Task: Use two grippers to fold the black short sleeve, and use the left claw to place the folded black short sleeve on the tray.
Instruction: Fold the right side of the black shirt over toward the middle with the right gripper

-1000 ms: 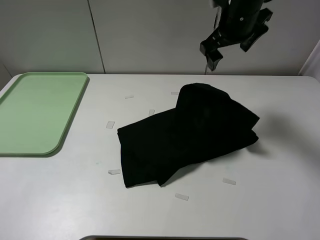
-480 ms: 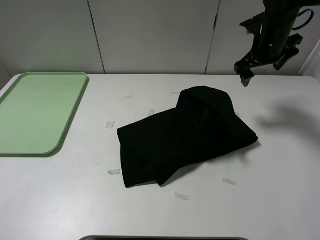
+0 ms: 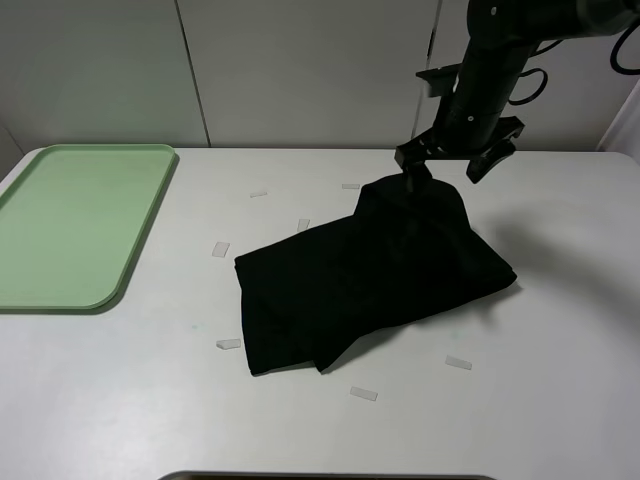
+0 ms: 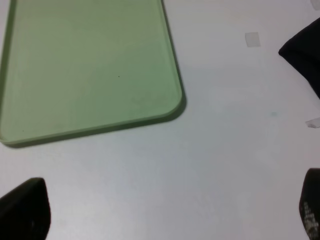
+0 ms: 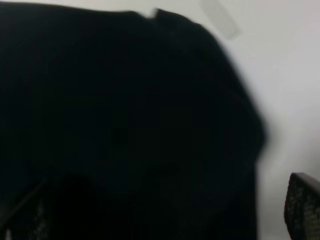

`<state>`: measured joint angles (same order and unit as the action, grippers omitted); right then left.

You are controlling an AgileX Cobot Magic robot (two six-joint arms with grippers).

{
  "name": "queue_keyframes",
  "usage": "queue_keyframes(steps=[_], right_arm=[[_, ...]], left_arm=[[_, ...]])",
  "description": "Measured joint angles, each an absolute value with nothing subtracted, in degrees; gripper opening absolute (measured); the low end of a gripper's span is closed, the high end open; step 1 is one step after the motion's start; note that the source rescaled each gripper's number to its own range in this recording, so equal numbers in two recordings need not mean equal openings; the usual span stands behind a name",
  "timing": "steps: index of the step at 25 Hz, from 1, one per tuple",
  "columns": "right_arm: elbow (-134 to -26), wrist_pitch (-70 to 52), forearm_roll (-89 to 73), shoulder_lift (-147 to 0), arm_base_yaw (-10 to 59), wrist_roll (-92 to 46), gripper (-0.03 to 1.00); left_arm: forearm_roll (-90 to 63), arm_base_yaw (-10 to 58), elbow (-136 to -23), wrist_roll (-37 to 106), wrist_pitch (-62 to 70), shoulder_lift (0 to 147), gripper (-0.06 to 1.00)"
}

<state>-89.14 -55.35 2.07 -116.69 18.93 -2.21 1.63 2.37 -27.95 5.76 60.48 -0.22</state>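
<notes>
Swung back left over far edge of black short sleeve (image 3: pixel 370 280): right gripper (image 3: pixel 442 166) gaping, empty; left gripper (image 4: pixel 167 210) too. Tape scraps (image 3: pixel 363 394) around, tray (image 3: pixel 60 225) far left.

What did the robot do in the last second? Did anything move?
The right gripper swung out to the right, then came back and down. It now hangs open at the far hump of the black short sleeve, gripping nothing. The garment hardly shifted, and the tray stayed put.
</notes>
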Motion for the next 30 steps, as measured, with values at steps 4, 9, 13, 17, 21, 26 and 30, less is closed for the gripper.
queue_keyframes(steps=[4,9,13,17,21,26,30], right_arm=[[-88.91,-53.32,0.0,-118.22,22.09,-2.21,1.0],[-88.73,-50.59,-3.5,-120.25,25.33,-3.98,1.0],[-88.73,-48.44,-6.53,-121.76,27.21,-6.46,1.0],[-88.73,-46.49,-9.21,-122.7,28.82,-7.69,1.0],[-88.73,-45.0,-11.38,-122.88,29.49,-9.11,1.0],[-88.73,-43.55,-12.67,-123.58,30.12,-9.58,1.0],[-88.68,-44.06,-13.26,-125.13,30.12,-9.76,1.0]], left_arm=[[1.63,2.37,-27.95,5.76,60.48,-0.22,1.0],[1.63,2.37,-27.95,5.76,60.48,-0.22,1.0],[1.63,2.37,-27.95,5.76,60.48,-0.22,1.0],[1.63,2.37,-27.95,5.76,60.48,-0.22,1.0],[1.63,2.37,-27.95,5.76,60.48,-0.22,1.0],[1.63,2.37,-27.95,5.76,60.48,-0.22,1.0],[1.63,2.37,-27.95,5.76,60.48,-0.22,1.0]])
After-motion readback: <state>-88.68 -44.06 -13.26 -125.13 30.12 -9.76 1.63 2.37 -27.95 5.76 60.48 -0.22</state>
